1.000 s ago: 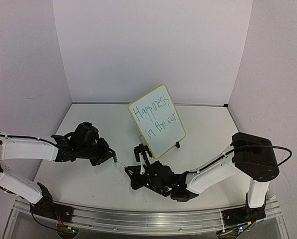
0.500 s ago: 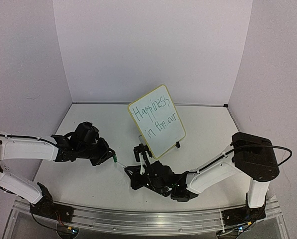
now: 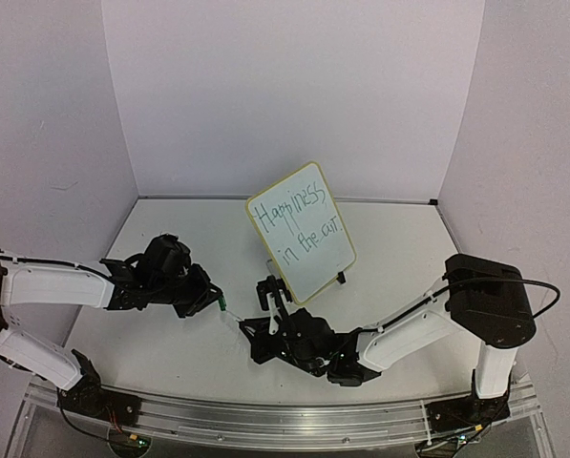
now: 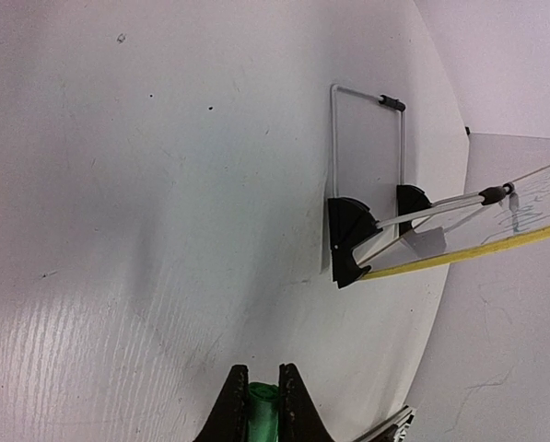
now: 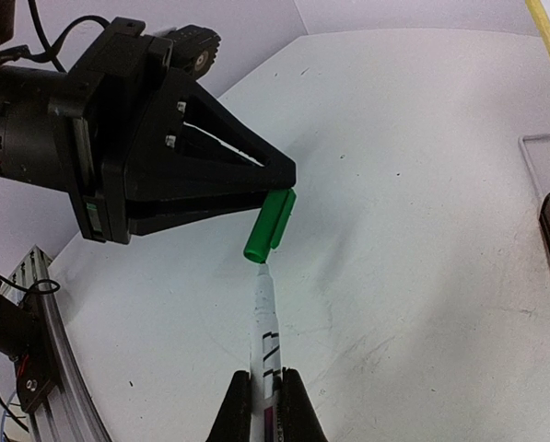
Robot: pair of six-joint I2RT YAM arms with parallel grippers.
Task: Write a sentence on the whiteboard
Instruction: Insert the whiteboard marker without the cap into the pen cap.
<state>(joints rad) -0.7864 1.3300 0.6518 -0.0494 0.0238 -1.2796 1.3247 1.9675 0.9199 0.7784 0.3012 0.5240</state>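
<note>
The whiteboard (image 3: 301, 234), pale yellow frame, stands tilted on black feet (image 4: 348, 241) at mid-table. The sentence (image 3: 297, 221) is green lettering in two lines on it. My left gripper (image 3: 218, 300) is shut on a green cap (image 4: 262, 410), which sticks out of the jaws (image 5: 268, 226). My right gripper (image 5: 267, 378) is shut on the slim white marker (image 5: 266, 322), low in front of the board. The marker's bare tip points at the cap's open mouth, touching it or a hair away. In the top view, marker (image 3: 235, 321) and cap (image 3: 222, 306) meet between the two arms.
A thin wire stand (image 4: 367, 138) props the board from behind, lying on the white table (image 3: 170, 229). An aluminium rail (image 3: 265, 420) runs along the near edge under both arm bases. Pale walls close in the table at left, back and right.
The left arm has edged slightly right, bringing the cap closer to the marker tip. The right arm and the whiteboard have not moved.
</note>
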